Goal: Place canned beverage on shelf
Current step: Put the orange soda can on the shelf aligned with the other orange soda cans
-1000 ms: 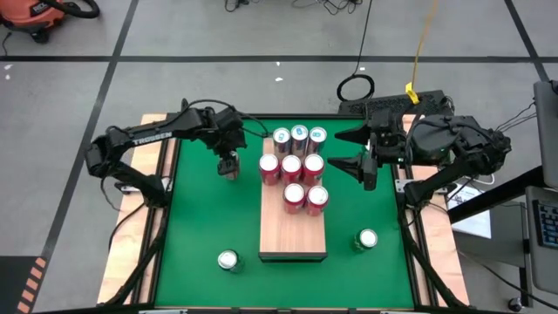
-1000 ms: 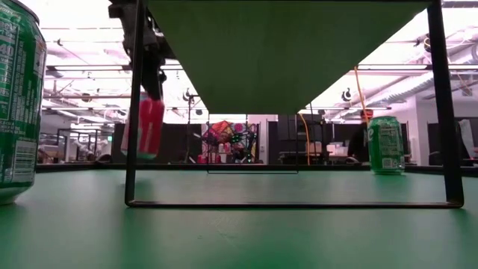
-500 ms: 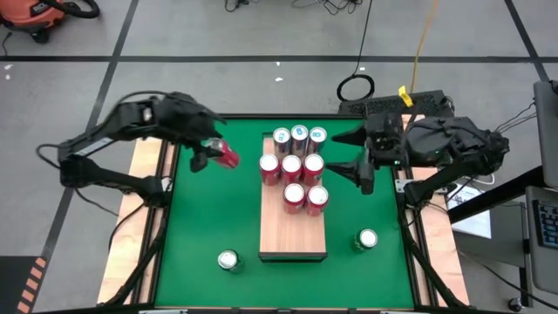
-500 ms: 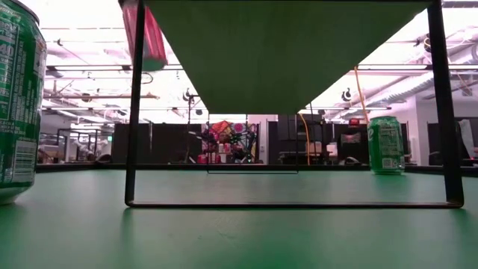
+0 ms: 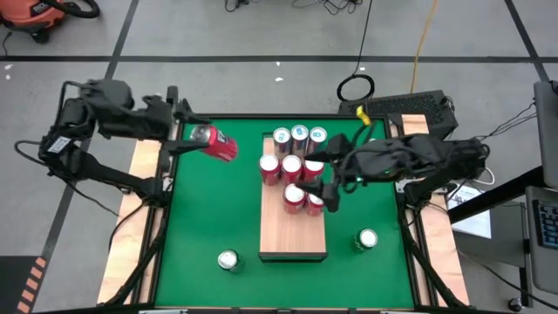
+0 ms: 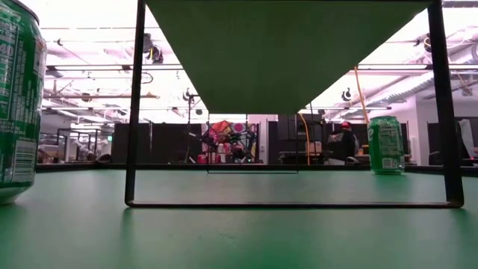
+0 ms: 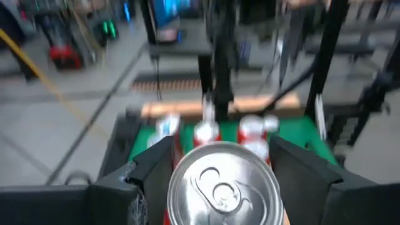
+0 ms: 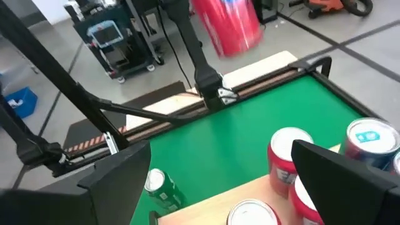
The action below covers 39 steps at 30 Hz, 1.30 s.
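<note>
From table height, the shelf shows only its underside, its top and the cans standing on it hidden. The near green can is cut off at the frame's left edge. The left wrist camera's picture is blurred; the held red can runs off its lower edge, and the cans beyond are smeared beyond counting. In the right wrist picture the lifted red can is cropped at the top, and the print on the blue-topped can is too small to read.
</note>
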Each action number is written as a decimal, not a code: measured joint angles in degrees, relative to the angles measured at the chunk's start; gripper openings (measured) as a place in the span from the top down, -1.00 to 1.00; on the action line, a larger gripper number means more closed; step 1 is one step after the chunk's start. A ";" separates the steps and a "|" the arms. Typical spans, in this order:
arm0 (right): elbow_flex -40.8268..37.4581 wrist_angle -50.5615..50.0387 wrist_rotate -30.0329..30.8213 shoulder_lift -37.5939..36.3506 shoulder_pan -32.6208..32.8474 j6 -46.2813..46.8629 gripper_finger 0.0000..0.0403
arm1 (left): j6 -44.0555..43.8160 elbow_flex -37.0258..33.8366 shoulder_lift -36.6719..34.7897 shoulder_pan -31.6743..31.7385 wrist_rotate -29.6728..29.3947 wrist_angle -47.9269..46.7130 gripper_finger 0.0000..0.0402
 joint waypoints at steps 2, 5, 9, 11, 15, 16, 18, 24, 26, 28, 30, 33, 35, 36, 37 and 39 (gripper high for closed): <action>0.00 0.66 -0.05 1.25 -0.02 0.68 -0.87 | 0.02 0.47 0.00 -1.07 0.05 4.83 -0.13; 0.00 3.67 -0.31 2.18 -0.19 1.89 -0.87 | 1.42 0.64 -0.05 -2.99 1.83 12.12 -0.13; 0.01 5.98 -0.45 2.09 -1.76 3.70 -0.87 | 6.11 0.64 0.76 -5.38 1.97 18.87 -0.13; 0.04 5.22 -0.62 2.07 -2.68 4.99 -0.87 | 6.66 0.60 1.07 -5.92 -0.94 17.86 -0.09; 0.04 1.86 -2.54 1.83 -3.23 6.13 -0.87 | 0.44 0.88 0.98 -7.70 -6.10 16.43 0.07; 0.04 0.69 -2.77 1.76 -3.20 6.19 -0.87 | -1.43 1.75 0.96 -8.69 -6.06 17.46 0.13; 0.04 -0.70 -2.85 1.68 -3.17 6.10 -0.87 | -3.93 3.65 0.76 -10.72 -6.68 22.15 0.27; 0.04 -1.09 -2.87 1.72 -3.13 2.79 -0.87 | -7.73 7.79 0.47 -14.95 -7.92 31.81 0.78; 0.04 -1.09 -2.89 1.70 -3.13 1.29 -0.87 | -9.90 7.91 -0.13 -15.93 -7.98 28.84 0.93; 0.04 -1.09 -2.87 1.70 -3.13 0.21 -0.87 | -12.26 7.90 -0.17 -16.69 -10.23 26.82 0.97; 0.04 -1.10 -2.87 1.70 -3.13 -0.12 -0.87 | -12.93 7.88 -0.25 -17.53 -13.04 24.83 0.96; 0.04 -1.09 -2.92 1.70 -3.08 -0.82 -0.87 | -12.94 7.83 0.03 -17.95 -15.85 21.41 0.97; 0.04 -1.11 -2.87 1.70 -3.10 -1.41 -0.87 | -13.63 7.83 0.03 -17.93 -18.78 17.99 0.99; 0.04 -1.11 -2.87 1.70 -3.10 -1.51 -0.87 | -14.53 7.83 0.03 -17.90 -20.57 15.93 0.99; 0.04 -1.10 -2.87 1.70 -3.15 -1.56 -0.87 | -16.02 7.83 0.03 -17.90 -22.51 13.54 1.00; 0.04 -1.11 -2.87 1.70 -3.29 -1.49 -0.87 | -20.36 7.83 0.03 -17.90 -26.62 7.79 0.99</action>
